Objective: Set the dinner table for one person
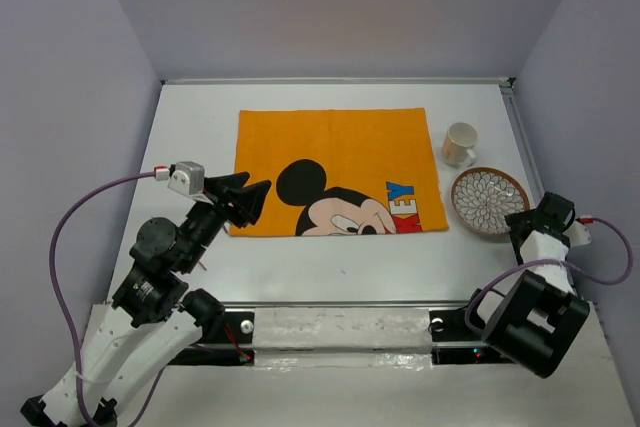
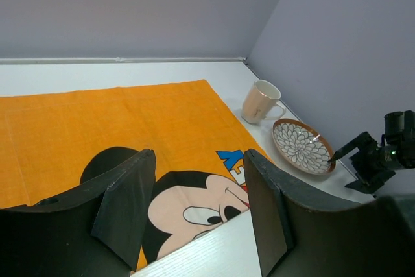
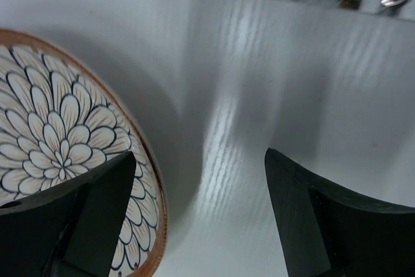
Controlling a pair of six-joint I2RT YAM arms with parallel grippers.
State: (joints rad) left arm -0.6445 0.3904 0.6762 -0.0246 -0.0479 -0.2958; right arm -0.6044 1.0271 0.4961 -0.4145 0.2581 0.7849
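- Fingers [image 3: 91,218] of right gripper [image 3: 200,160] spread, straddling floral plate [image 3: 52,134] rim, unclamped; left gripper [image 2: 200,157] spread, empty.
- Probable step: plate pickup; next: clamp rim, transfer onto orange Mickey mat [image 1: 335,162].

Left gripper [image 2: 198,157] and right gripper [image 3: 200,155], both with jaws spread wide.
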